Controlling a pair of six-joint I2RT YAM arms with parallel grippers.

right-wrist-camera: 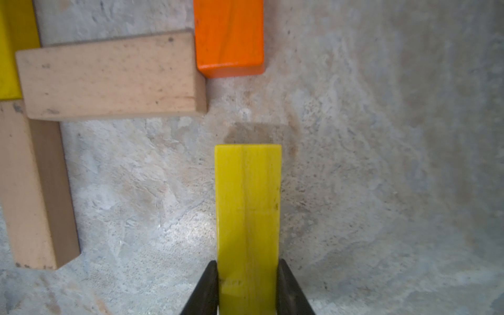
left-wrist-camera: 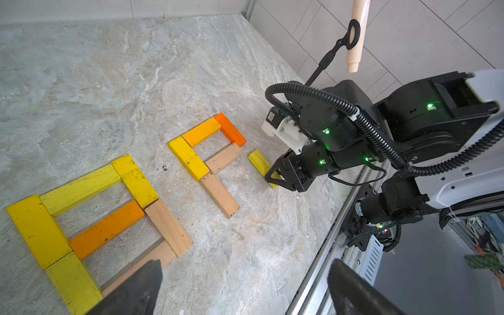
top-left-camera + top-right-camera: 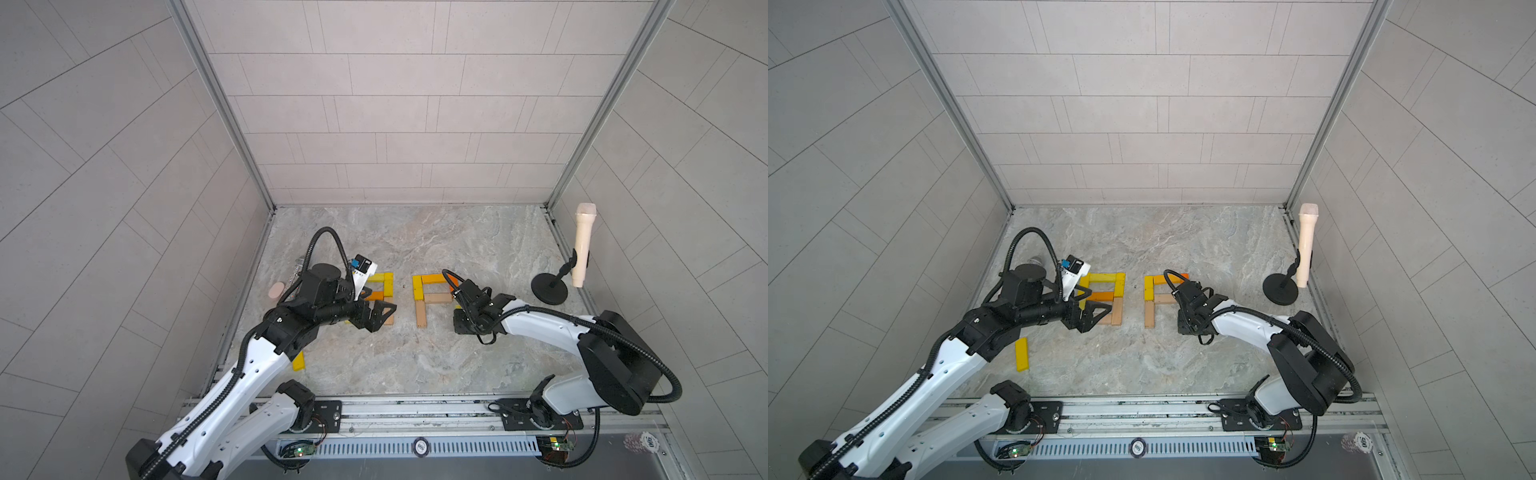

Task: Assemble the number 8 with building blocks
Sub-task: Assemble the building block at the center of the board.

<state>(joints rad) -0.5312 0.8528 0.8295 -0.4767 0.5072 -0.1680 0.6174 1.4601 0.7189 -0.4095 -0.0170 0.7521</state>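
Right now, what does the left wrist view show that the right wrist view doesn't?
Only the left wrist view: the finished eight, the microphone on its stand, and the left gripper open. Only the right wrist view: close up, both fingers of the right gripper pressed against the sides of the yellow block. Both: that yellow block, plus the orange block and tan crossbar of the unfinished eight.

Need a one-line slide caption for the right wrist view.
Right gripper shut on a yellow block, its free end short of the orange block and the tan crossbar.
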